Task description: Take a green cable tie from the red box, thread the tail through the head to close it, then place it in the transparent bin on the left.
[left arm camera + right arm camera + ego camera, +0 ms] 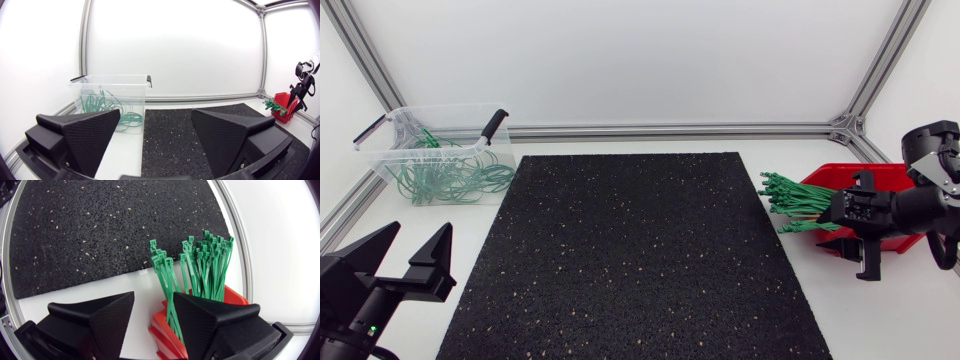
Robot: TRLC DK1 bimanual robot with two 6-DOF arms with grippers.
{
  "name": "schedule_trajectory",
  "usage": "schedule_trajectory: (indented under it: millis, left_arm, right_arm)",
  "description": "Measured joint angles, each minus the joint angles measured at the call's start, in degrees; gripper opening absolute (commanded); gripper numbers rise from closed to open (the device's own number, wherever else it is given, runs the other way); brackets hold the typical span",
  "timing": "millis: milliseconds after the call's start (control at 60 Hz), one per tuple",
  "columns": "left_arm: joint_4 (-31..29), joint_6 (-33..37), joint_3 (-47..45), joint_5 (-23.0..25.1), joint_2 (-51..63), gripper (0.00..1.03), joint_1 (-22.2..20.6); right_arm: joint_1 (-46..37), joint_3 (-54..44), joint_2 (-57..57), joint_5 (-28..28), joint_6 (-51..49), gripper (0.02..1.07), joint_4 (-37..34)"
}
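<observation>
Two pincers, both open and gripping nothing. My right pincer (857,222) hangs over the red box (882,178), where a bundle of green cable ties (795,200) pokes out toward the black mat (630,250). My left pincer (418,238) sits at the worktop (890,320) front corner, the clear bin (382,128) ahead of it.

No lettering, number or sign can be read anywhere, though fine print might go unseen.

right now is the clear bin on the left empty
No, the clear bin holds a tangle of looped green cable ties.
</observation>
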Motion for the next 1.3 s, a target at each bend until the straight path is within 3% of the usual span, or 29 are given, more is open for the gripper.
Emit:
schedule_trajectory:
  millis: [83, 350, 550, 1067, 1300]
  left_arm:
    - [0.00, 0.00, 0.00, 0.00, 0.00, 0.99, 0.00]
    - [0.00, 0.00, 0.00, 0.00, 0.00, 0.99, 0.00]
    - [0.00, 0.00, 0.00, 0.00, 0.00, 0.99, 0.00]
    - [0.00, 0.00, 0.00, 0.00, 0.00, 0.99, 0.00]
    - [0.00, 0.00, 0.00, 0.00, 0.00, 0.99, 0.00]
  right_arm:
    - [0.17, 0.63, 0.52, -0.11, 0.79, 0.47, 1.03]
    - [1.64, 2.54, 1.57, -0.13, 2.34, 0.46, 2.27]
    - [2.32, 2.54, 2.56, -0.11, 3.02, 0.26, 3.87]
    - [2.67, 2.47, 4.52, 2.14, 3.39, 0.22, 7.32]
    - [2.67, 2.36, 5.27, 3.41, 3.67, 0.08, 9.25]
